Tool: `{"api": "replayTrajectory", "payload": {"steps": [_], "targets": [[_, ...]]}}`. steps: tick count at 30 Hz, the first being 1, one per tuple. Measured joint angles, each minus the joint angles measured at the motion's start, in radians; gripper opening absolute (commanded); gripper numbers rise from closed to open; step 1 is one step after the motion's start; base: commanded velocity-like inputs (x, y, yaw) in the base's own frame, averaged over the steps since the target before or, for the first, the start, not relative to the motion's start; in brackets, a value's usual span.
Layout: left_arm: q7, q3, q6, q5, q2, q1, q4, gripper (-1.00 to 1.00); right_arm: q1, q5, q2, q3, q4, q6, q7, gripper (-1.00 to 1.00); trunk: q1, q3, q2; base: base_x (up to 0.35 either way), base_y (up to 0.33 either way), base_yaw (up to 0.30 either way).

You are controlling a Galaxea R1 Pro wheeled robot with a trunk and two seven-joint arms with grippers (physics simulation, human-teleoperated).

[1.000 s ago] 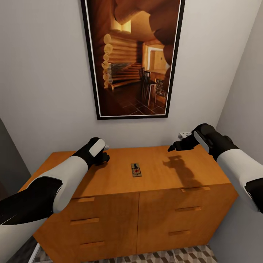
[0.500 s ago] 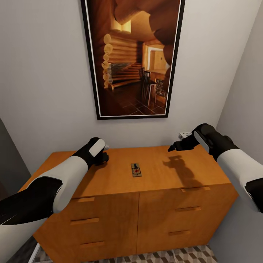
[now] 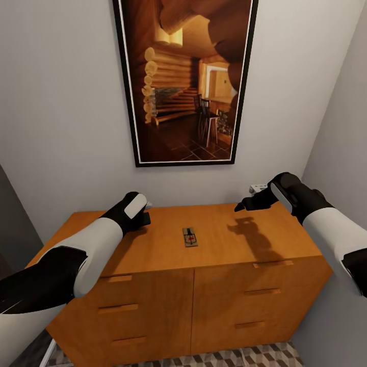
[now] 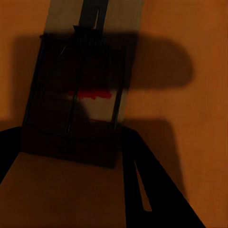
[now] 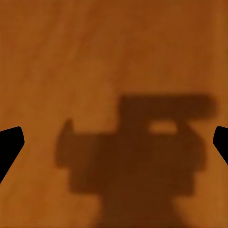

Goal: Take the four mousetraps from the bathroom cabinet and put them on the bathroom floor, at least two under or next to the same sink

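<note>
Nearest, a strip of the cube-patterned bathroom floor [image 3: 244, 358] shows at the foot of the cabinet [image 3: 224, 300], whose drawer fronts with wooden bar handles face the robot, all drawers pushed in. On the cabinet top, about midway from front to back and about midway across, lies one mousetrap [image 3: 190, 237], flat, its red mark up, clear of both arms. To its left, the left gripper [image 3: 144, 219] sits low over the top, close to or touching the wood; from the head camera its tips are hidden behind the wrist. The left wrist camera shows a second mousetrap [image 4: 78, 102] directly under that gripper, lying flat in deep shadow, with dark fingers [image 4: 147, 190] on either side of its near end; whether the jaws are pressing on the board or merely straddling it I cannot tell. The right gripper [image 3: 240, 207] hangs above the back right part of the top, well apart from the central trap, jaws spread wide and holding nothing; its fingertips [image 5: 10, 142] show at the two edges of the right wrist view over bare wood and its own shadow. Behind, a framed picture [image 3: 186, 81] of a log interior hangs on the grey wall, and a small white fitting [image 3: 256, 188] shows on the right gripper.
</note>
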Motion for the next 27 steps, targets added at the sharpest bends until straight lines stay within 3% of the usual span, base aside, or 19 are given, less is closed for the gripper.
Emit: {"api": "replayTrajectory", "payload": {"steps": [27], "targets": [[0.001,0.000,0.003,-0.006,-0.001,0.000,0.001,-1.00,0.000,0.000,-0.005,0.003,0.000,0.000,0.000,1.00,0.000,0.000,0.000,0.000,0.000,0.000]]}}
